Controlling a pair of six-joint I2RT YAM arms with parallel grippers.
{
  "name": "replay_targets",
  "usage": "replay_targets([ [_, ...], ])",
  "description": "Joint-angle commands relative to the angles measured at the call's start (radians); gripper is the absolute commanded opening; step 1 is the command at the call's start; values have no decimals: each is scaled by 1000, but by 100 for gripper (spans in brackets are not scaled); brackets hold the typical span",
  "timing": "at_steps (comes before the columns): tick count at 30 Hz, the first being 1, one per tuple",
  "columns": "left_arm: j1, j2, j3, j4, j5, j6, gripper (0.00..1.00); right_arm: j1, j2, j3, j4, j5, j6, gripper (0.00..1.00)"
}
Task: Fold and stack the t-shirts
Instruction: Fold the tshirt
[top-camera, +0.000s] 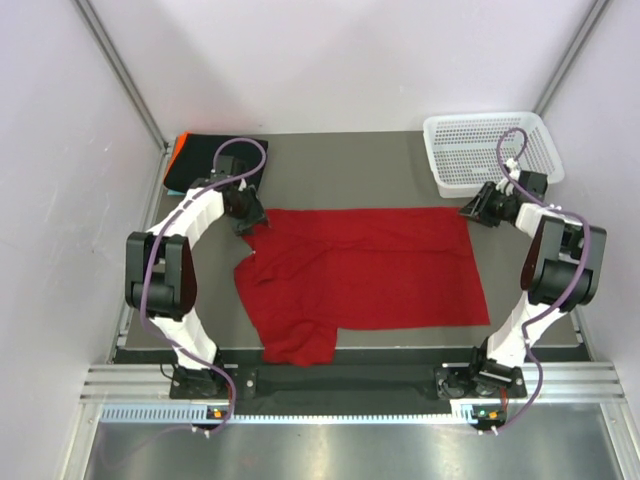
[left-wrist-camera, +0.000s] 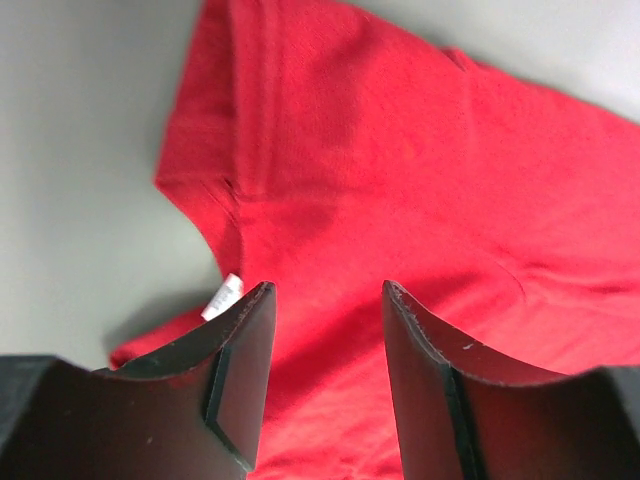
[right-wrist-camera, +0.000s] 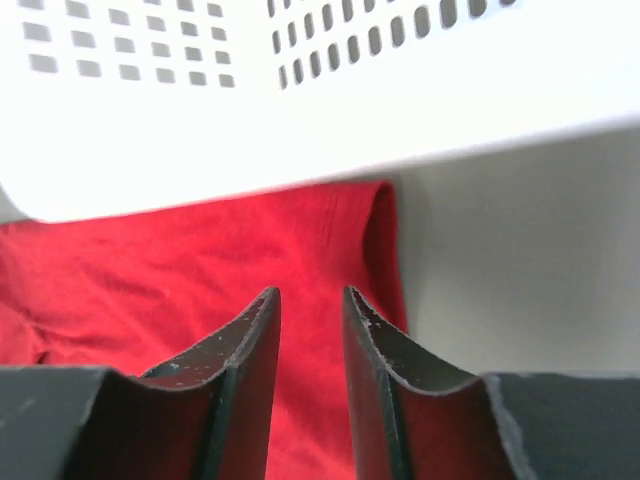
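A bright red t-shirt (top-camera: 365, 270) lies spread on the grey table, a sleeve hanging toward the near edge. My left gripper (top-camera: 247, 222) is open and empty above the shirt's far left corner; in the left wrist view (left-wrist-camera: 325, 290) red cloth (left-wrist-camera: 400, 180) and a white label (left-wrist-camera: 222, 297) show beyond its fingers. My right gripper (top-camera: 470, 212) is open and empty at the shirt's far right corner; the right wrist view (right-wrist-camera: 310, 292) shows red cloth (right-wrist-camera: 200, 270) between its fingers. A folded black t-shirt (top-camera: 215, 160) with an orange edge (top-camera: 174, 153) lies at the back left.
A white plastic mesh basket (top-camera: 488, 150) stands at the back right, close behind my right gripper; its wall (right-wrist-camera: 320, 100) fills the top of the right wrist view. Bare grey table (top-camera: 350, 170) lies between the stack and the basket. Enclosure walls stand on both sides.
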Motion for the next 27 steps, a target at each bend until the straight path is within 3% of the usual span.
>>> replay_targets([
  [1,19,34,49,-7,-25,45,52,-11,34,51,63,-33,-49,31],
  [5,18,60,72,13,37,65,51,-17,45,48,74,-24,-59,30],
  [12,19,105,86,9,31,69,50,-23,73,48,81,-63,-100,36],
  [24,18,132,106,44,52,94,47,-27,71,67,61,10,-132,34],
  [27,18,155,110,50,69,92,47,-29,96,83,54,-33,-145,36],
])
